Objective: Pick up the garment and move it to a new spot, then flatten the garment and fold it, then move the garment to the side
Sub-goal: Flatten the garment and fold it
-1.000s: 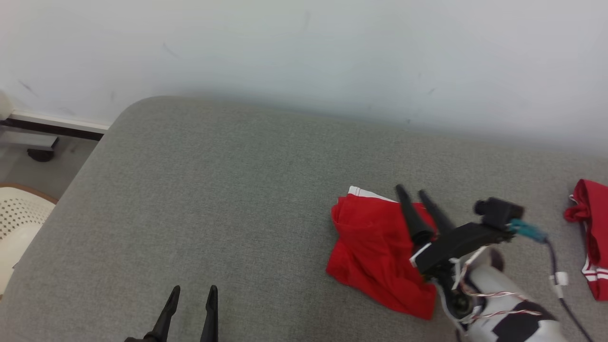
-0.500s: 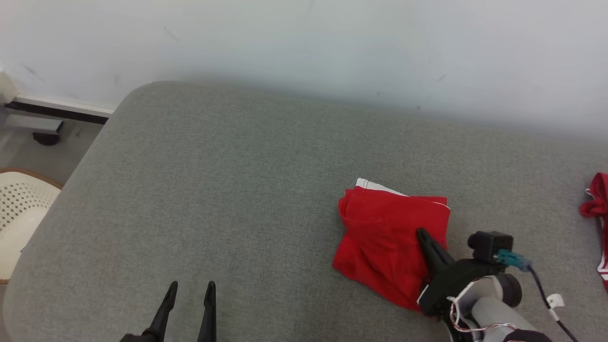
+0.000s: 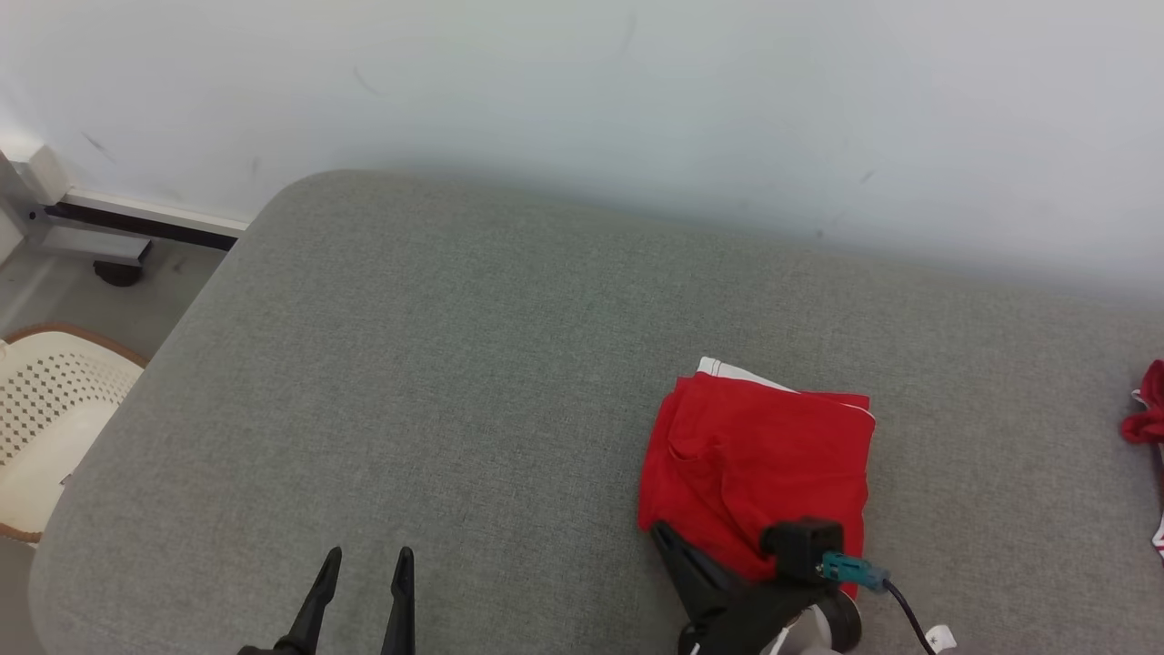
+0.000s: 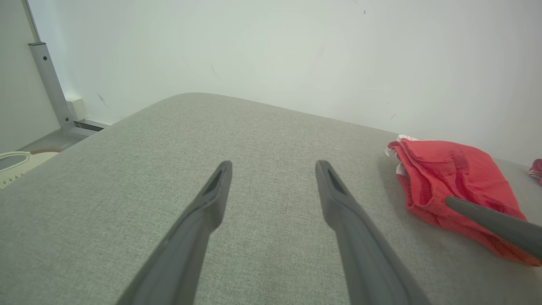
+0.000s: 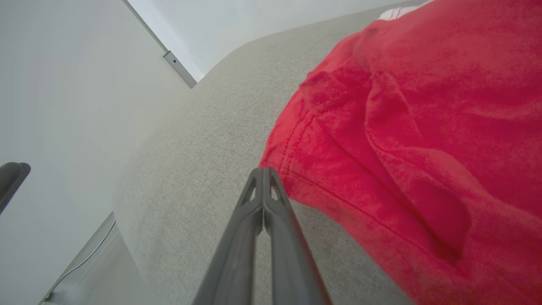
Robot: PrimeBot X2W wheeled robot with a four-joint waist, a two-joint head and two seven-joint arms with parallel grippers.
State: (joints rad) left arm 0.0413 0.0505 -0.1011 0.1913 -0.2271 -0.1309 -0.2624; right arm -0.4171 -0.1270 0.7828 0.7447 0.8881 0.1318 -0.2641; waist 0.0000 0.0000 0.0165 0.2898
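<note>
Lying in a compact, roughly square packet toward the right of the grey fabric-covered surface (image 3: 455,364), the red garment (image 3: 764,455) looks already folded: its edges are stacked, a strip of white trim peeps out at the far corner, and only a few soft ridges cross the top layer. That tidy shape suggests the folding is done and the shift to the side is what remains. The right pincer (image 3: 662,532) sits low at the packet's near left corner with its two dark fingers pressed together into one thin wedge. In its own wrist view the joined tips pinch the corner of the stitched hem, and I see the red fabric drawn to a point at them. My guess is that the fingers are closed on purpose, either to slip under the layers or to nudge the whole packet without disturbing the fold. The left pincer (image 3: 368,555) hangs well apart at the near left, fingers spread and holding nothing, apparently kept clear so the right arm has room. Another red garment (image 3: 1144,423) lies bunched at the far right edge, perhaps marking where finished pieces go, and a pale perforated basket (image 3: 45,409) stands off the left side.
</note>
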